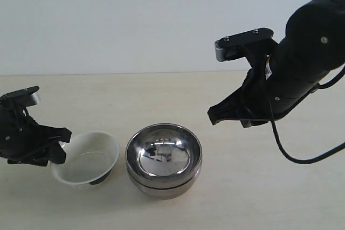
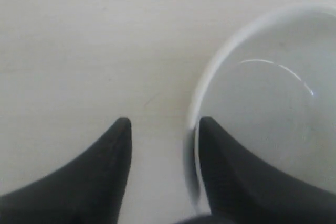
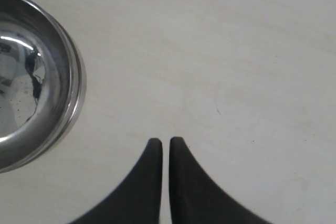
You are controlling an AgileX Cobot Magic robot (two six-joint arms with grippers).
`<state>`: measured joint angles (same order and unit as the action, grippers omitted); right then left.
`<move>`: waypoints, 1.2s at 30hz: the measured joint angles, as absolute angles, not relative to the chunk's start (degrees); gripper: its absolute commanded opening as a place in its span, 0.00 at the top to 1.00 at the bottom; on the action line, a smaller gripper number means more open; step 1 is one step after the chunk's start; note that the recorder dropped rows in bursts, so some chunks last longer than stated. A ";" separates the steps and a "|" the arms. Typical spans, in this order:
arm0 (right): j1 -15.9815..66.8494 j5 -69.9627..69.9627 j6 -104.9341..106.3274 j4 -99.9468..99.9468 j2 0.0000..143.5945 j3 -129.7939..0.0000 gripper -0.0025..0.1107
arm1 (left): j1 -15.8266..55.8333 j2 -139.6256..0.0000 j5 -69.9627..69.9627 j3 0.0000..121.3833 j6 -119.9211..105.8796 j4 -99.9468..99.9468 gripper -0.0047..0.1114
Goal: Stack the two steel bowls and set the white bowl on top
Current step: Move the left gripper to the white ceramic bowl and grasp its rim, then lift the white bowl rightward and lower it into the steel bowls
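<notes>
Nearest, the two steel bowls sit nested on the surface, so the tilted white bowl beside them has the left end effector partly open astride its rim, seemingly to pinch it, while farther back the right end effector hangs clear, nearly closed and empty.

The two steel bowls sit nested upright, one inside the other, shiny and mirror-like, at the centre, while the glossy, dark-footed white bowl stands just beside them on the left, tipped slightly.
</notes>
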<state>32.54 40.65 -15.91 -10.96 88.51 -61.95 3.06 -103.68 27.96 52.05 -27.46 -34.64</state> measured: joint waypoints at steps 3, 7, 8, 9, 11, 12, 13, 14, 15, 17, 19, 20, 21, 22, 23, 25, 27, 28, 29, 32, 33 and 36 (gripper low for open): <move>32.54 40.56 -15.80 -9.86 88.51 -61.95 0.98 | 3.06 -104.77 27.99 53.14 -27.59 -34.64 0.67; 32.54 40.43 -15.80 -9.61 88.51 -61.95 0.98 | 3.06 -105.70 27.76 53.67 -27.70 -35.73 0.72; 32.54 40.43 -15.80 -9.61 88.51 -61.95 0.98 | 3.06 -105.94 27.62 53.77 -27.70 -35.96 0.74; 32.54 40.13 -15.80 -9.50 88.51 -61.95 0.98 | 3.06 -106.12 27.38 53.77 -27.87 -35.97 0.76; 32.54 39.58 -15.71 -8.85 88.51 -61.95 0.98 | 3.06 -106.46 27.39 53.77 -29.19 -35.97 0.86; 32.54 39.34 -15.71 -8.54 88.51 -61.95 0.98 | 3.06 -106.46 27.39 53.77 -29.63 -35.97 0.89; 32.54 39.34 -15.59 -8.18 88.51 -61.95 0.98 | 3.06 -106.46 27.39 53.77 -29.93 -36.08 0.93; 32.54 39.20 -15.31 -7.79 88.51 -61.95 0.98 | 3.06 -106.46 27.39 53.77 -30.09 -36.08 0.93; 32.54 39.10 -15.05 -7.40 88.51 -61.95 0.98 | 3.06 -106.46 27.39 53.77 -30.32 -36.08 0.93; 32.54 39.11 -14.42 -6.89 88.51 -61.95 0.98 | 3.06 -106.46 27.39 53.77 -30.63 -36.19 0.93; 32.54 39.11 -13.77 -6.89 88.51 -61.95 0.98 | 3.06 -105.80 27.39 53.77 -30.63 -36.19 0.93; 32.54 38.92 -13.68 -6.89 88.51 -61.80 0.98 | 3.06 -105.23 27.50 53.77 -30.90 -36.19 0.93; 32.54 37.90 -13.54 -6.89 88.51 -61.28 0.98 | 3.06 -103.51 28.75 54.22 -31.28 -36.19 0.93; 32.54 37.15 -13.55 -6.89 88.51 -60.82 0.98 | 3.06 -102.48 29.66 54.59 -31.51 -36.19 0.93; 32.54 35.73 -13.55 -6.79 88.51 -59.81 0.98 | 2.95 -100.22 32.31 55.88 -31.52 -36.08 0.93; 32.54 34.75 -13.55 -6.67 88.51 -58.51 0.98 | 2.95 -96.81 34.90 57.55 -31.07 -36.08 0.93; 32.54 34.48 -14.03 -6.87 88.51 -58.01 0.98 | 2.95 -93.78 37.11 58.70 -30.20 -36.08 0.93; 32.54 33.87 -16.52 -8.26 88.40 -57.88 0.98 | 2.95 -92.57 38.46 59.26 -30.05 -36.08 0.93; 32.54 32.39 -19.96 -10.66 87.96 -57.62 0.98 | 2.95 -91.74 39.83 59.52 -29.96 -36.30 0.93; 32.54 28.25 -31.62 -19.49 85.21 -56.86 0.98 | 3.08 -90.37 41.50 59.77 -29.83 -36.67 0.93; 32.54 27.66 -34.30 -22.25 84.18 -56.88 0.98 | 3.39 -90.17 41.74 59.77 -29.83 -36.80 0.93; 32.54 27.19 -43.04 -31.47 81.33 -56.88 0.98 | 5.29 -89.97 42.02 59.77 -29.72 -37.15 0.93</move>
<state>32.54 27.19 -43.04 -31.47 81.33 -56.88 5.29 -89.97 42.02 59.77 -29.72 -37.15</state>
